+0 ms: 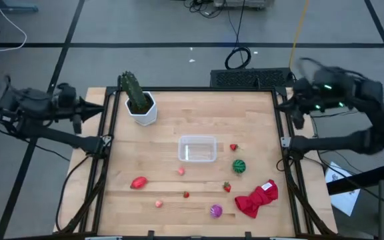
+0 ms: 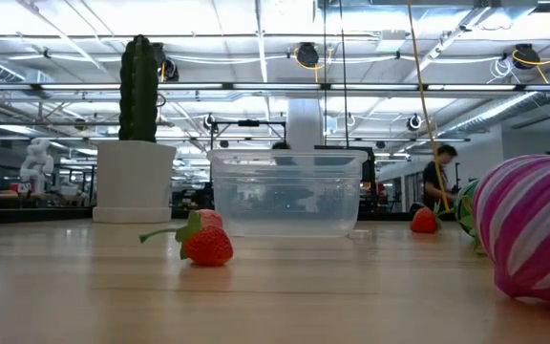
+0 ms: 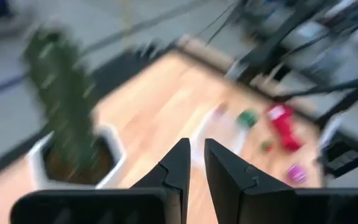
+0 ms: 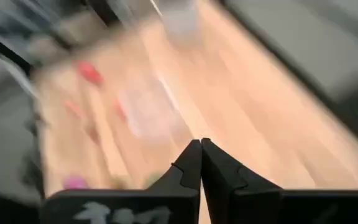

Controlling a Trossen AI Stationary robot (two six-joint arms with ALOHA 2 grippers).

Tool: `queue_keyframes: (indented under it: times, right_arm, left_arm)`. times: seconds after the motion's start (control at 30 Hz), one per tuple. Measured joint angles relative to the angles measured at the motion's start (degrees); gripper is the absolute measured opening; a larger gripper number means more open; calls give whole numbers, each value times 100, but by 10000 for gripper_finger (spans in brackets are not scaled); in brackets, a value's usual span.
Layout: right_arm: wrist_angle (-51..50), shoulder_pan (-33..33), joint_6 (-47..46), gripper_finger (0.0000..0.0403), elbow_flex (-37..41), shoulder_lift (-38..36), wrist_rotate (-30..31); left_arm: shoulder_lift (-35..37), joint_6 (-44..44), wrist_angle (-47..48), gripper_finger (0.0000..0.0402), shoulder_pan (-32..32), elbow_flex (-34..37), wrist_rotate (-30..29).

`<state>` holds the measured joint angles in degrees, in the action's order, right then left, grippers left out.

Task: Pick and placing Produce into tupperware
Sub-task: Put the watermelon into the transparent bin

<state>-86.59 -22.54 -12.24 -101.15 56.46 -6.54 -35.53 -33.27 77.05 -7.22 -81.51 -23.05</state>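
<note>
Wooden planks make up the table [image 1: 179, 120], framed by a dark rail, with grey floor and cables beyond it. Near the middle of the table sits the tupperware [image 1: 197, 149], clear, upright and with nothing in it. The produce lies scattered around it on the wood: a small strawberry [image 1: 233, 147] just off its right side, a green striped ball [image 1: 239, 166] a little nearer the front, another strawberry [image 1: 227, 187] further toward the front edge, a pink bit [image 1: 181, 171] just in front of the tub, a red pepper-like piece [image 1: 139, 182] toward the front left, and a purple striped piece [image 1: 216, 211] close to the front edge. A red cloth [image 1: 257, 199] is bunched near the front right corner, and a green cactus [image 1: 133, 93] in a white pot [image 1: 143, 110] stands near the back left corner. The left hand [image 1: 102, 105] hangs just outside the table's left edge, fingers slightly open on nothing. The right hand [image 1: 280, 107] hangs just outside the right edge, closed and holding nothing
</note>
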Motion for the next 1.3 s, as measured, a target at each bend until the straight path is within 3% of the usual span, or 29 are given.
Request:
queue_keyframes:
  times: [0.07, 0.17, 0.33, 0.47, 0.83, 1.1, 1.3]
  right_arm:
    - [-363, 2, 131, 0, -398, 463, 71]
    - [189, 4, 351, 0, -430, 686, 47]
    - [6, -6, 429, 0, -332, 1017, 83]
    - [-155, -31, 745, 0, -126, 1080, 323]
    - [-115, -34, 620, 0, 829, 1084, 310]
    - [746, 104, 565, 0, 1683, 1056, -1377]
    - [1828, 503, 589, 1, 2302, 1039, -1775]
  left_arm:
    - [-321, -429, 592, 51, 2, -203, -18]
    - [-637, -788, 995, 51, 2, -239, 76]
    - [-923, -466, 1120, 51, 2, -239, 579]
    - [-1005, -82, 1116, 51, 1, -239, 879]
    - [-1021, -489, 1187, 51, 2, -239, 1004]
    - [-1016, -945, 1299, 51, 2, -239, 1101]
    - [-1016, -1042, 1303, 51, 2, -239, 1101]
